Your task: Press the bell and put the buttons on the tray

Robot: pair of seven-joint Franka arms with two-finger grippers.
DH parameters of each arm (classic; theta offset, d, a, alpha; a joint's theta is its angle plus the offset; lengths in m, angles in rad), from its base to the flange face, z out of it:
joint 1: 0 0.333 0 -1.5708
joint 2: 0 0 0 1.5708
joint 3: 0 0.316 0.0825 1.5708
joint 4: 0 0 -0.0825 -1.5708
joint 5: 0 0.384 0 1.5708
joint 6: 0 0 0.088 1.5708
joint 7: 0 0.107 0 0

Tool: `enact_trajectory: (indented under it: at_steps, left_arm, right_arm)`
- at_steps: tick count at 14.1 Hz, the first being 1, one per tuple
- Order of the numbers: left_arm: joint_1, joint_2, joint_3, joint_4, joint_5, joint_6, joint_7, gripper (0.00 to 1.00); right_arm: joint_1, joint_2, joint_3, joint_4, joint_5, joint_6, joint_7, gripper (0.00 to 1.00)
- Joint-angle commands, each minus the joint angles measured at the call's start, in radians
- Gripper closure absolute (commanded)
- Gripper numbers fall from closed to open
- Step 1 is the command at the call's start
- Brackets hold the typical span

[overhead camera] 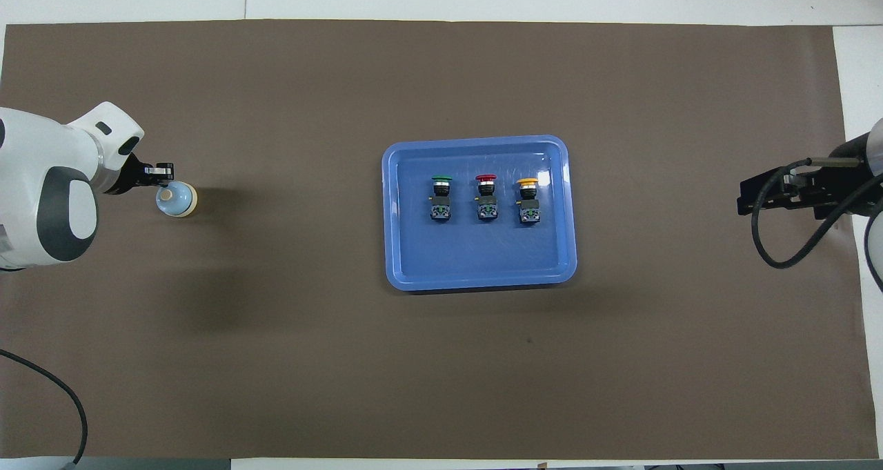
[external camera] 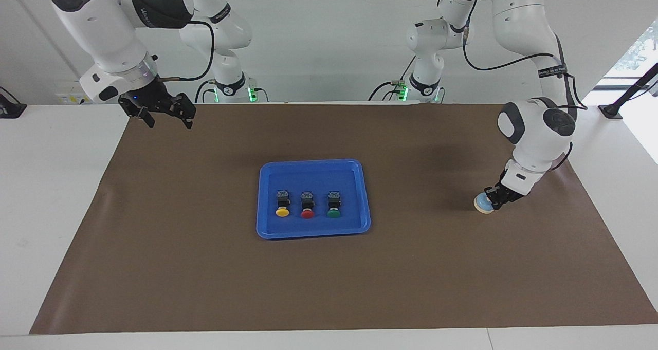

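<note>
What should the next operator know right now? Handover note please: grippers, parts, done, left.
Left gripper: jaws shut, down at the bell, which sits on the brown mat toward the left arm's end. Contact looks likely, though the press is not confirmed.
Right gripper: jaws open, empty, waiting over the mat's edge at the right arm's end.
Tray: mid-table, holding the yellow button, red button and green button in a row, caps pointing away from the robots.
Done: all three buttons are in the tray.
Left: finish the bell press, then retract the left arm.

A robotics lab: two white arms (external camera: pixel 534 129) at a paper-covered table (external camera: pixel 51 196).
</note>
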Motion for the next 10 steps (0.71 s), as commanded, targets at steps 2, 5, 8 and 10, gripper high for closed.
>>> enact_trajectory:
  at_steps: [2,5,8,10]
  left_arm:
    - [-0.001,0.019,0.005,0.131,0.012,-0.189,0.014,1.00]
    - [-0.007,-0.013,0.005,0.297,0.010,-0.441,0.006,1.00]
    - [-0.004,-0.091,0.005,0.317,0.009,-0.550,0.006,0.53]
    - [-0.010,-0.157,0.003,0.308,0.009,-0.585,0.005,0.00]
  right_arm:
    - [-0.014,-0.022,0.009,-0.016,-0.008,-0.010,0.004,0.00]
    - [-0.014,-0.022,0.010,-0.014,-0.008,-0.009,0.004,0.00]
    - [-0.014,-0.022,0.009,-0.014,-0.008,-0.008,0.004,0.00]
    - [-0.014,-0.022,0.009,-0.014,-0.008,-0.008,0.004,0.00]
